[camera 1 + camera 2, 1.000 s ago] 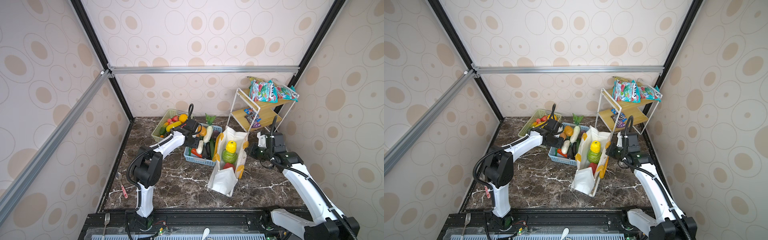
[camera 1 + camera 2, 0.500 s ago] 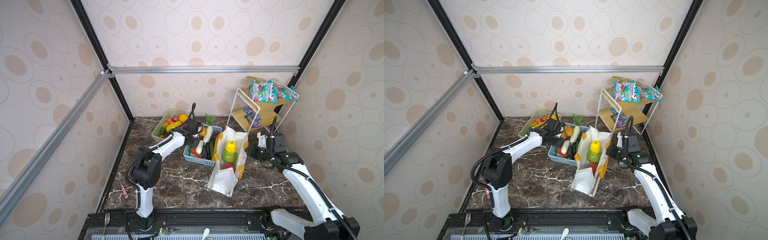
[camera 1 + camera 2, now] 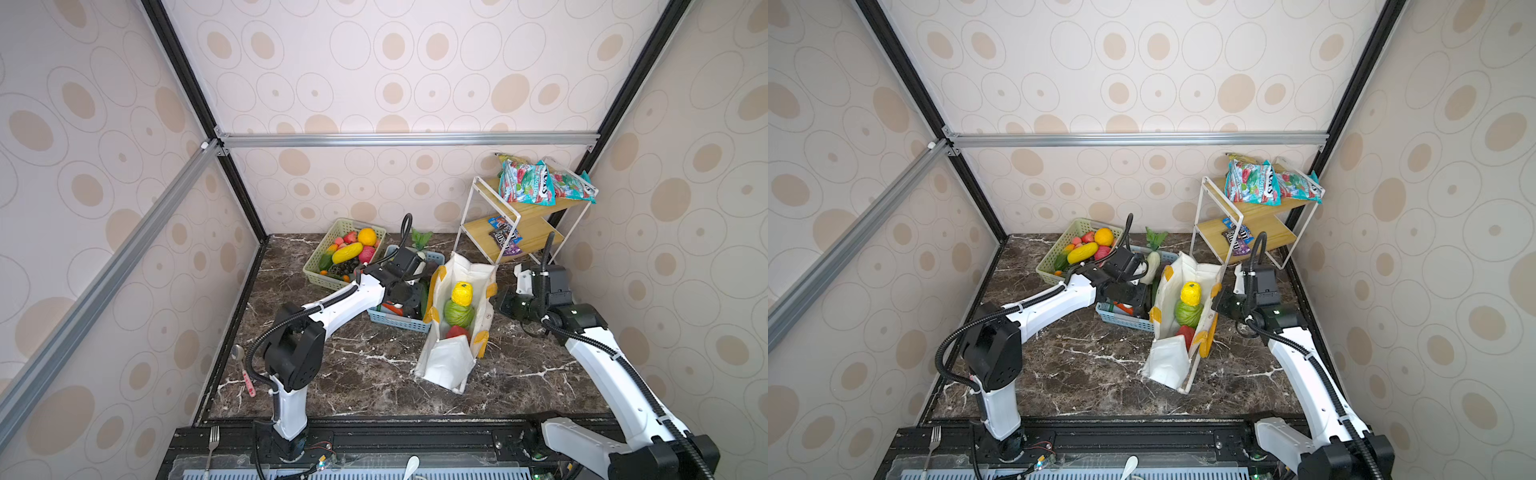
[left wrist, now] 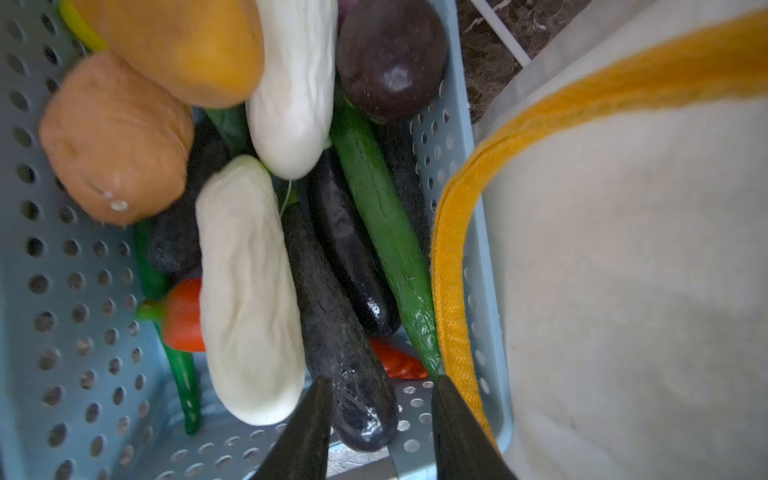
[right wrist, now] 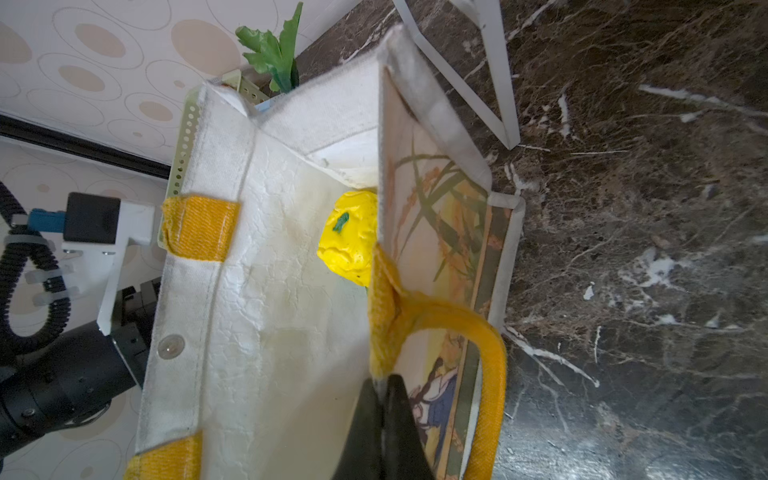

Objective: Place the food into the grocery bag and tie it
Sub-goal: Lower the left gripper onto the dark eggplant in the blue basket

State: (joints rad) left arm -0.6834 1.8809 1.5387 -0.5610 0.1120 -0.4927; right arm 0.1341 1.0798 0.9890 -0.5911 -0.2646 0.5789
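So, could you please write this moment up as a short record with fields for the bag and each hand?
grocery bag: standing open on the table, holding a yellow fruit, green cabbage and red piece
left hand: open, down in the blue basket, fingers either side of a dark purple vegetable
right hand: shut on the bag's rim beside a yellow handle
green basket: holds mixed fruit

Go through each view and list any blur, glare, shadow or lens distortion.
Left wrist view: the tan potato is soft, the dark aubergine sharper with small glints, the grocery bag wall partly shaded. Right wrist view: the right gripper is a dark blur, the marble table crisp. In both top views: even light, sharp throughout.
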